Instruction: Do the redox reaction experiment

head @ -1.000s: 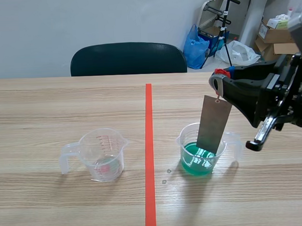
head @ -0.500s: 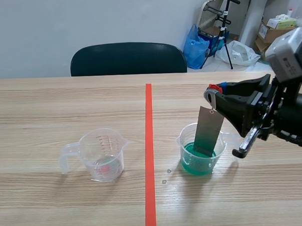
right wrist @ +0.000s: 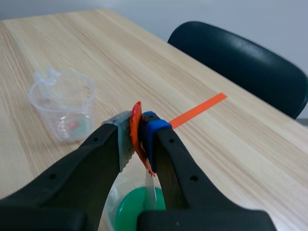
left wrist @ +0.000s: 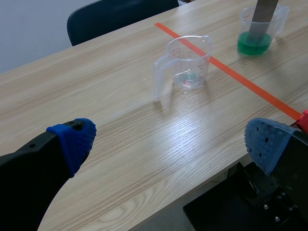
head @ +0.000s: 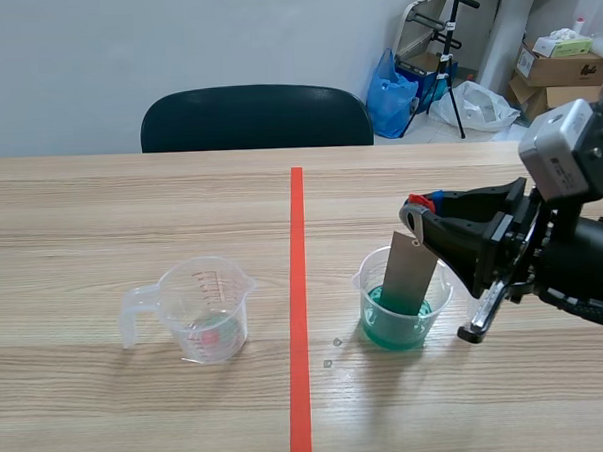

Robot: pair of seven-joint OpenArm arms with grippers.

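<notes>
Just above the green cup (head: pixel 365 283), the right gripper (head: pixel 417 205) clamped the red tie of the metal strip (head: pixel 406 273), which hung tilted, lower end inside that cup.

In right cup (head: pixel 386 327): strip (head: pixel 407 276), seemingly dipped; other cup (head: pixel 207 308) left.

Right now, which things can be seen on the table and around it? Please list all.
cup of green liquid: one, clear, right of the tape line
metal strip: one, grey, tilted, lower end in that cup
measuring cup: one, clear, left of the tape line
table: one, light wood, under the cups
chair: one, black, behind the table
left fingers: two, black with blue pads, open above the table
right fingers: two, black, shut on the strip's red tie
</notes>
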